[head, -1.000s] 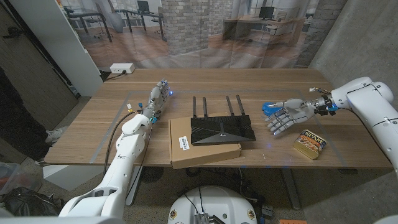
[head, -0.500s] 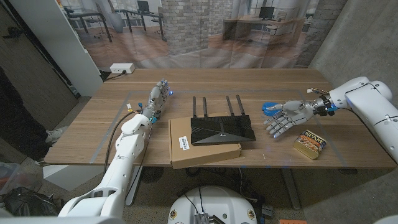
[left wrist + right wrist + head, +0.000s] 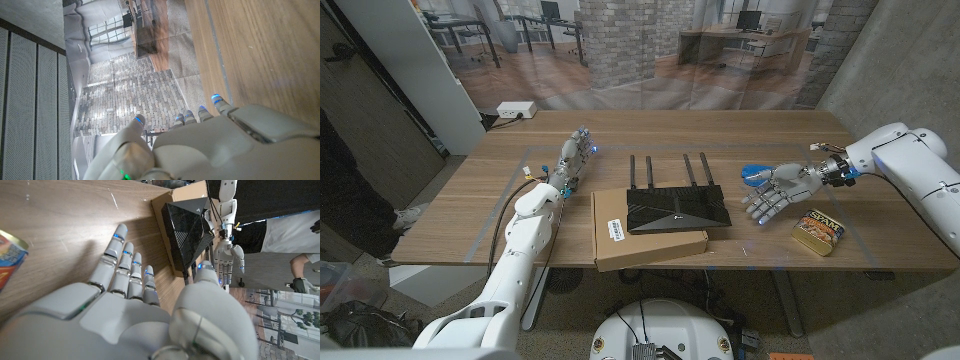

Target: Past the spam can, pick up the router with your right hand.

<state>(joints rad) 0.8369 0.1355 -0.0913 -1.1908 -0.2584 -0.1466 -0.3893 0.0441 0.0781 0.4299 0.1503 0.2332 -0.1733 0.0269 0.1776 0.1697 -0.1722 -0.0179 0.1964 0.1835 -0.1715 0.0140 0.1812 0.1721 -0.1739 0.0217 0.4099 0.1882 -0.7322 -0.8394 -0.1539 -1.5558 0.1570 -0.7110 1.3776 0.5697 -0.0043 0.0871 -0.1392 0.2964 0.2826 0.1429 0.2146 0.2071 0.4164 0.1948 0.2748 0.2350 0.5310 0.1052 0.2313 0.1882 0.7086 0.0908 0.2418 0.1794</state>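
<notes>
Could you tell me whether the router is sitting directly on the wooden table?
No, the router sits on a flat cardboard box lying on the table.

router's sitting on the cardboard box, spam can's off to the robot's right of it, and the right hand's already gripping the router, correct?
Not quite. The right hand is not gripping the router; the head view shows it open, fingers spread, in the gap between the router and the spam can, touching neither. The rest holds: the router sits on the box, with the can to its right.
</notes>
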